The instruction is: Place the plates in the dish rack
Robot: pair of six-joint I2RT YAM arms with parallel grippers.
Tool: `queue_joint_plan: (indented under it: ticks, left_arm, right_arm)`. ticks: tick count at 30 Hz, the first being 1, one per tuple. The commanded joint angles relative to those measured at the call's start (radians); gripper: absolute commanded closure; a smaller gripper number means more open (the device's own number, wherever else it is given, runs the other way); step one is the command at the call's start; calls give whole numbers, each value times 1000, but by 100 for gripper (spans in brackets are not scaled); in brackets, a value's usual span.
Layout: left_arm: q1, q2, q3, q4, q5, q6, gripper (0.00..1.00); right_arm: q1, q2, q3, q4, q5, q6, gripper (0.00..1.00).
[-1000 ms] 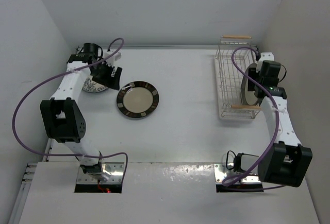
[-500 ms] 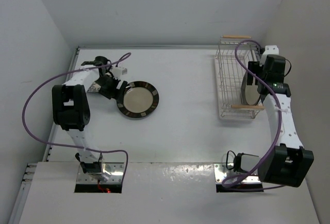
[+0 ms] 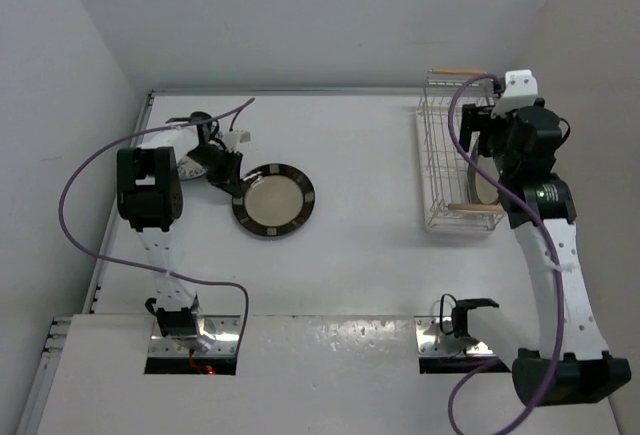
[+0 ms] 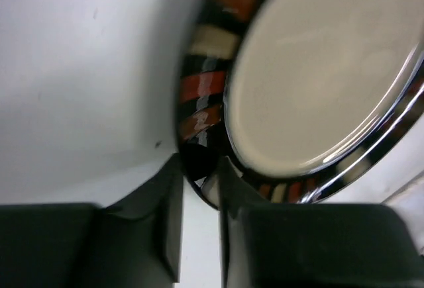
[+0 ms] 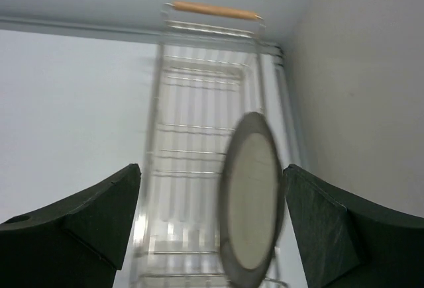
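Note:
The cream plate with the dark brown banded rim (image 3: 273, 201) lies flat on the table, left of centre. My left gripper (image 3: 237, 181) is at its left edge. In the left wrist view this gripper (image 4: 199, 169) is shut on the rim of that plate (image 4: 311, 83). A blue floral plate (image 3: 190, 167) lies behind the left arm, mostly hidden. A cream, dark-rimmed plate (image 5: 252, 215) stands on edge in the dish rack (image 5: 199, 102). My right gripper (image 5: 212, 222) hovers open above it, touching nothing. From above, the dish rack (image 3: 440, 145) is at the far right.
The rack's wooden handle (image 5: 212, 10) is near the back wall. The right side wall runs close beside the rack. Purple cables loop over both arms. The left wall is close to the left arm.
My left gripper swung right to the banded plate's left edge and closed on its rim; the plate shifted slightly. My right gripper drew back above the rack, with the plate left standing in it.

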Motion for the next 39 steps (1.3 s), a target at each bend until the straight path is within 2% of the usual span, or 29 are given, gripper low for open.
queue_joint_plan:
  ticks: [1,2,3,9,11,16,21,24,25,26,27,31,32,33,35,36,37,38,39]
  left_arm:
    - [-13,78,1,10,103,63,81]
    - [-13,58,1,10,120,64,93]
    - [-13,47,1,10,135,64,100]
    - [-40,-57,54,-70,286,136,100]
    - [-68,-132,69,-90,327,179,100]
    - [-128,-305,79,-127,427,274,100]
    - [-160,-404,70,-136,465,294,100]
    - [-171,-413,70,-159,502,318,100]
    - [-171,-413,70,-159,502,318,100]
    - [-171,-413,70,-159,513,318,100]
    - [-171,-423,70,-159,513,318,100]
    - [-171,-433,59,-171,545,352,100]
    - [-171,-433,59,-182,545,352,100]
    - [-171,-433,59,-182,545,352,100]
    - [-171,-433,59,-156,518,331,100]
    - [-171,-433,59,-138,496,276,100]
    - [-159,-433,68,-102,444,251,100]
    - [-158,-424,68,-93,414,229,94]
    - [-158,-424,88,-93,375,185,84]
  right_arm:
    - [89,-51,-42,36,-42,112,14]
    - [103,-59,-58,35,-45,137,14]
    - [152,-64,-65,26,-86,154,16]
    - [338,16,-203,90,-310,335,16]
    - [434,103,-231,153,-405,367,16]
    - [606,382,-190,282,-410,425,16]
    - [628,603,-122,489,-400,519,14]
    - [623,708,-128,651,-472,594,17]
    - [629,753,-116,682,-488,606,19]
    - [629,787,-101,702,-523,617,28]
    - [642,813,-98,711,-531,637,32]
    - [668,829,-142,829,-536,668,45]
    - [668,831,-165,899,-540,695,63]
    - [662,831,-171,900,-546,695,75]
    - [663,820,-179,934,-560,718,94]
    - [660,802,-188,935,-552,717,100]
    - [662,791,-194,937,-548,711,100]
    - [659,765,-202,931,-540,711,100]
    - [654,731,-203,923,-516,705,100]
